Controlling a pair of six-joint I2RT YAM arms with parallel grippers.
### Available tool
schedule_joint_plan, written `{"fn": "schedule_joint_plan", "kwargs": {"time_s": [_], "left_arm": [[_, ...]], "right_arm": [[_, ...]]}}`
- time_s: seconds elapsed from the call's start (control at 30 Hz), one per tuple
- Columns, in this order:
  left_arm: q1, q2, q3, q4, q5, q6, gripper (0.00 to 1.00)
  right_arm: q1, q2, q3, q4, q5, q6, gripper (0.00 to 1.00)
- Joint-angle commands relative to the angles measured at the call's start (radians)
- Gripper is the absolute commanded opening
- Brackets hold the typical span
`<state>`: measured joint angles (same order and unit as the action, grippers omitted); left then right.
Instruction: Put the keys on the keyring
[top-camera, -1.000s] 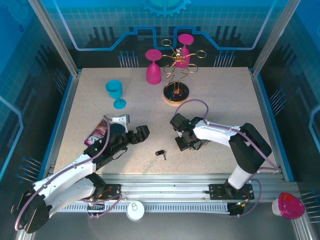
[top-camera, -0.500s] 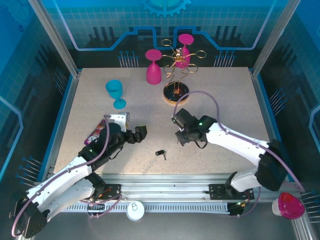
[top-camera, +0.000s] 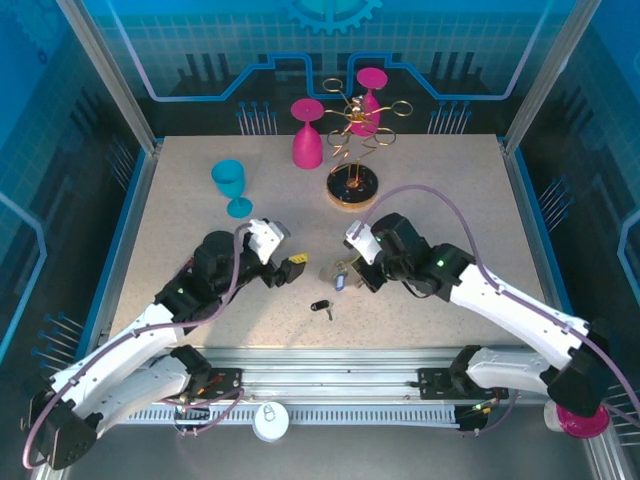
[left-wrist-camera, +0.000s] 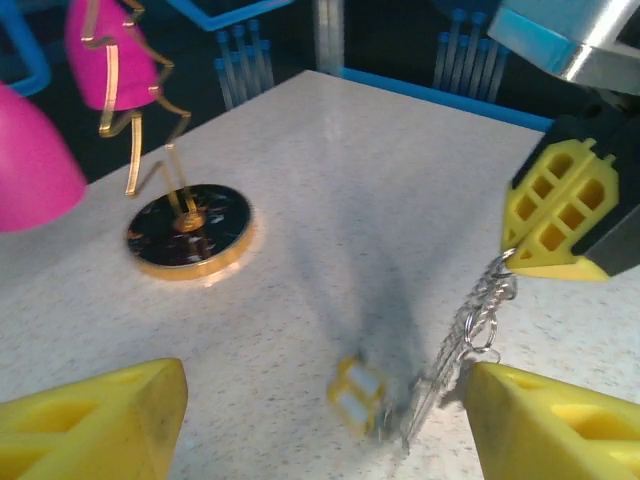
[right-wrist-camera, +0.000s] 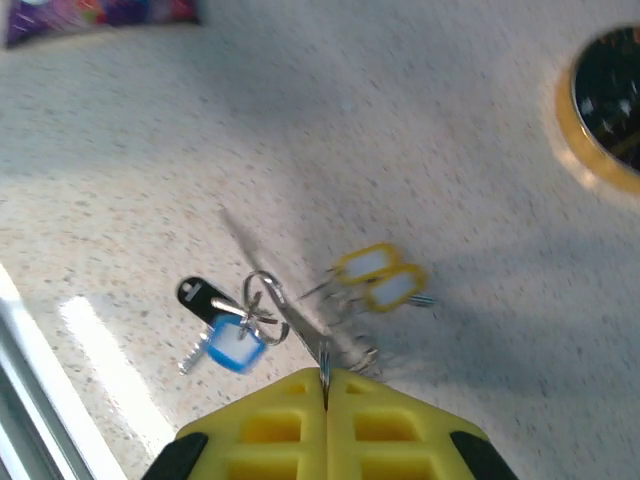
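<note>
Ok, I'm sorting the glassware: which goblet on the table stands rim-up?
The teal goblet, at the left; the pink goblet beside the gold rack stands upside down on its rim.

The whole tabletop (top-camera: 440, 200) is seen from high above and behind the arm bases (top-camera: 445, 382), facing away from them. The left wrist view is set low and near the surface, aimed across it at the rack base (left-wrist-camera: 190, 230). The right wrist view is pointed steeply down, close in. The keyring (left-wrist-camera: 478, 322) and rack base are shared by all three.
</note>
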<state>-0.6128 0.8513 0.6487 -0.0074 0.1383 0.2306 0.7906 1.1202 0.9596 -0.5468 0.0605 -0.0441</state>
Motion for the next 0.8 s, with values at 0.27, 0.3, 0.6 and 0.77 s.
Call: {"fn": "schedule_joint_plan", "kwargs": {"time_s": [0.27,0.3,0.6,0.77], "left_arm": [[-0.007,0.087,0.037,0.090,0.361,0.278,0.48],[-0.007,0.100,0.043,0.104,0.363,0.281,0.46],[-0.005,0.234,0.092,0.123,0.385,0.330,0.34],[-0.004,0.286,0.112,0.148,0.380,0.335,0.34]], "right_arm": [[-0.021,-0.141,-0.113,0.157,-0.197,-0.243,0.00],[-0.025,-0.137,-0.110,0.161,-0.202,-0.253,0.00],[-0.082,-0.068,-0.086,0.232,-0.262,-0.265,0.00],[-0.117,-0.040,-0.041,0.253,-0.345,-0.280,0.00]]}}
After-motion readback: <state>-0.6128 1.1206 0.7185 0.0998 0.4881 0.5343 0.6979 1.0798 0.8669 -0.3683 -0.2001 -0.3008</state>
